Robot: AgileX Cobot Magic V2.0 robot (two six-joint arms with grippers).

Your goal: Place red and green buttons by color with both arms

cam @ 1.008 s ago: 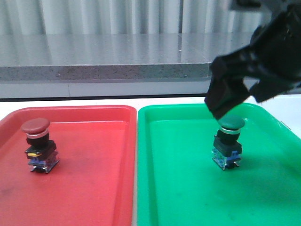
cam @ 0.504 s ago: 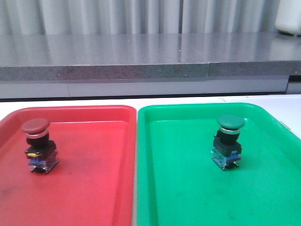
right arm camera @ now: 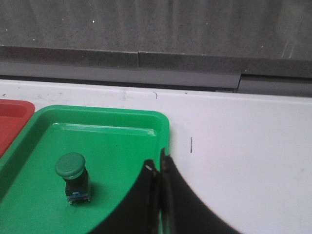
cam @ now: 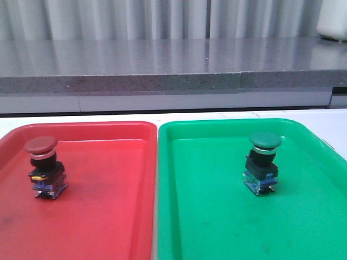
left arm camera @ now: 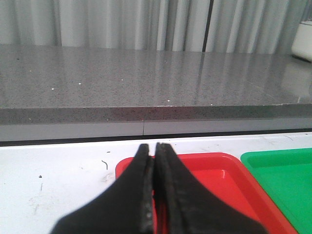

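Note:
The red button (cam: 43, 167) stands upright at the left of the red tray (cam: 108, 216). The green button (cam: 263, 162) stands upright in the green tray (cam: 217, 216); it also shows in the right wrist view (right arm camera: 73, 178). Neither gripper shows in the front view. My left gripper (left arm camera: 155, 146) is shut and empty, raised over the near edge of the red tray (left arm camera: 214, 170); the red button is hidden there. My right gripper (right arm camera: 158, 165) is shut and empty, raised over the green tray's (right arm camera: 112, 141) edge, well apart from the green button.
The trays sit side by side on a white table (cam: 336, 124). A grey stone ledge (cam: 162, 70) runs behind the table, with curtains behind it. A white container (cam: 332, 21) stands at the far right on the ledge.
My right gripper, which hung just above the green button one second ago, has pulled up and out of the front view. Both buttons stay where they were.

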